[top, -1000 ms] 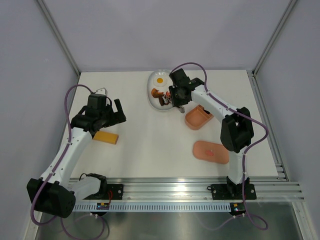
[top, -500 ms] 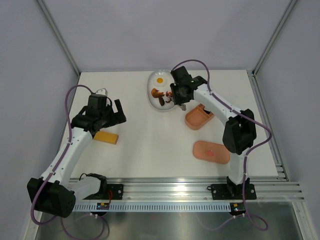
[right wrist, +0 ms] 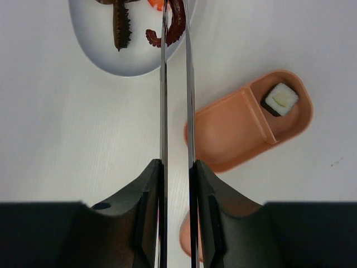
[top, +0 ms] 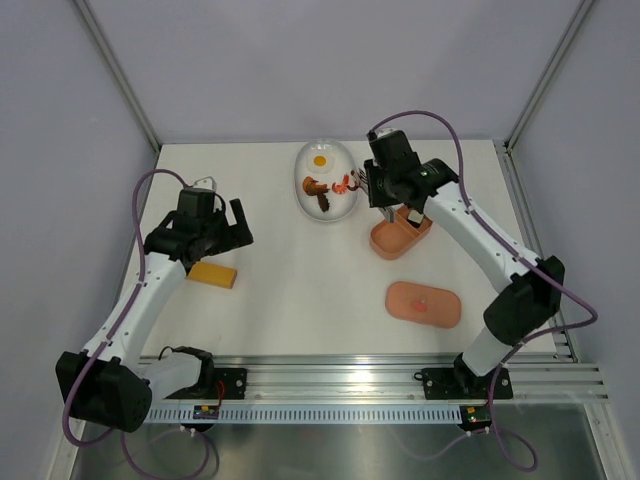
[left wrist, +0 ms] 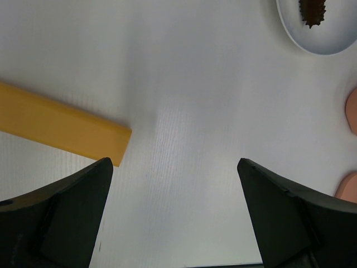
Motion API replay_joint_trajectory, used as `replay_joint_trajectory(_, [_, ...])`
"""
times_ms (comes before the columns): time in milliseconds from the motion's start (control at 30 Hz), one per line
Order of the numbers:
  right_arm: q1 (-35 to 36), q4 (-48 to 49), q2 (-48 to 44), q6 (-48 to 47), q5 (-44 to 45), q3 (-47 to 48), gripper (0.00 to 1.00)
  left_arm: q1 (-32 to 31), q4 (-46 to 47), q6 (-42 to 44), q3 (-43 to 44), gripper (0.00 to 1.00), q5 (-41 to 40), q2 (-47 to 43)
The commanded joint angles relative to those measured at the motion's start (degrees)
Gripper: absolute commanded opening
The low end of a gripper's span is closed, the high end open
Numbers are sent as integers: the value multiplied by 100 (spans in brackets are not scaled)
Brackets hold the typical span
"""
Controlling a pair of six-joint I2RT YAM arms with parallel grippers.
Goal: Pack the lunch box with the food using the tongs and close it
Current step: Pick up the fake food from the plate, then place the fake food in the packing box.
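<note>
My right gripper (right wrist: 175, 163) (top: 376, 188) is shut on the thin silver tongs (right wrist: 163, 95). The tong tips pinch a red curly food piece (right wrist: 174, 25) (top: 345, 183) over the right rim of the white dish (top: 312, 172). A fried egg (top: 320, 160) and brown pieces (top: 318, 190) (right wrist: 119, 28) lie in the dish. The pink lunch box (top: 392, 240) (right wrist: 234, 131) stands open just right of the dish, with a black-and-white piece (right wrist: 280, 99) in its small compartment. Its lid (top: 424, 304) lies flat nearer the arms. My left gripper (left wrist: 174, 163) (top: 218, 226) hovers open and empty at the left.
A yellow-orange block (top: 212, 274) (left wrist: 61, 131) lies on the table beside my left gripper. The left wrist view catches the dish (left wrist: 326, 42) at top right and two pink edges (left wrist: 352, 111) at the right border. Grey walls enclose the table.
The right arm has swung to the right, away from the dish's middle, carrying the red piece in the tongs to the dish's right rim. The left arm has not moved.
</note>
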Motion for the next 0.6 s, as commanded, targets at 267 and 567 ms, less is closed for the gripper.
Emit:
replay_joint_trajectory(267, [-305, -650, -1914, 350, 791, -1336, 27, -14, 388, 5, -30, 99, 136, 169])
replay_joint_trajectory(567, [-314, -720, -2389, 772, 677, -2382, 28, -14, 388, 75, 23, 99, 180, 231])
